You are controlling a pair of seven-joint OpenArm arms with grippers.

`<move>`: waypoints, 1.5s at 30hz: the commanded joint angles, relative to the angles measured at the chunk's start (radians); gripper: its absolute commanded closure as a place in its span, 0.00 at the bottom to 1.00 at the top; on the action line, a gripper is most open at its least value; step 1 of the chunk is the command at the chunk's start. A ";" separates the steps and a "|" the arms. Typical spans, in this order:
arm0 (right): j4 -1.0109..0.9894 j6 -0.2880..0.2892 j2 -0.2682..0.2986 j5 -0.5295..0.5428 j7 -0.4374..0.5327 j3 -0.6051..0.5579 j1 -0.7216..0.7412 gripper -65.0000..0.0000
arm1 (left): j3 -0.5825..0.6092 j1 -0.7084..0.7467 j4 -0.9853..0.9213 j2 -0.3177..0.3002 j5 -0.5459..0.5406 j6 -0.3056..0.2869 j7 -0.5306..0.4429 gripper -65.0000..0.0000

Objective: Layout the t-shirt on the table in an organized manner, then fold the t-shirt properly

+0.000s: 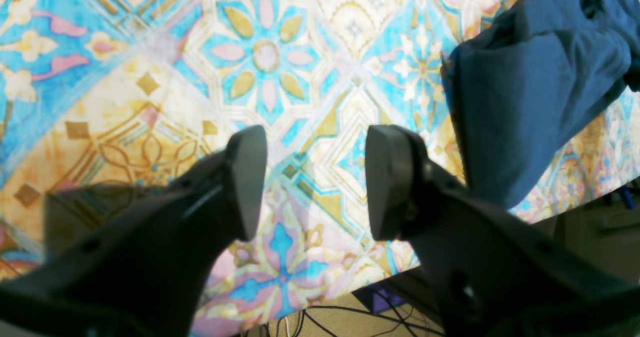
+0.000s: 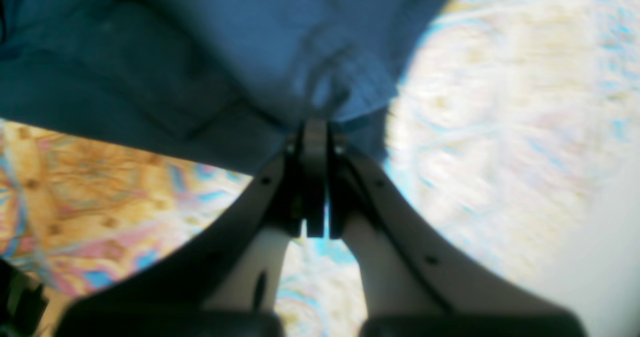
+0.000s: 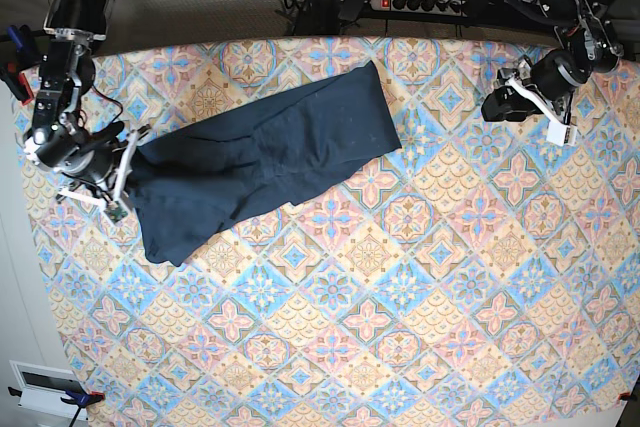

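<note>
Seen from above, a dark navy t-shirt lies stretched in a long diagonal band across the upper left part of a table covered in a tile-pattern cloth of blue, pink and cream diamonds. The shirt is rumpled and partly folded on itself, running from near the table's top edge down toward the left side, where it widens into a loose flap.

The right gripper sits at the left edge of the picture, at the shirt's lower left end. In its wrist view the right gripper's jaws are pressed together on a bunched pinch of the navy cloth, which fans out above them; this view is blurred.

The left gripper is at the upper right of the table, well apart from the shirt. In its wrist view the left gripper has its two dark fingers spread wide with nothing between them, hanging over bare patterned cloth near the table's edge. A fold of navy fabric shows at the right of that view.
</note>
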 commanded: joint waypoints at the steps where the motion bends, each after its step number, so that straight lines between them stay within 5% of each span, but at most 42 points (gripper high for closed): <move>1: 0.032 -0.005 0.020 0.008 0.014 0.021 0.006 1.00 | -0.005 -0.003 0.017 -0.011 -0.020 -0.005 -0.014 0.52; 10: 0.065 -0.005 0.021 0.008 0.012 0.059 -0.037 1.00 | -0.002 -0.004 0.017 -0.009 -0.020 -0.005 -0.014 0.52; 15: 0.011 -0.005 0.017 0.005 0.024 -0.036 -0.035 0.99 | -0.002 -0.001 0.017 -0.009 -0.020 -0.005 -0.014 0.52; 25: -0.069 -0.005 0.017 -0.052 0.116 -0.062 0.040 0.69 | -0.005 0.000 0.017 -0.012 -0.020 -0.005 -0.014 0.52; 31: -0.078 -0.005 0.017 -0.072 0.120 -0.065 0.199 0.65 | -0.005 0.011 0.018 -0.014 -0.020 -0.005 -0.014 0.52; 39: -0.485 -0.005 0.024 -0.067 0.127 -0.071 0.391 0.61 | -0.005 0.013 0.018 -0.015 -0.020 -0.005 -0.014 0.52; 45: -0.730 -0.005 0.058 -0.069 0.253 -0.151 0.489 0.51 | -0.005 0.013 0.018 -0.011 -0.020 -0.005 -0.014 0.52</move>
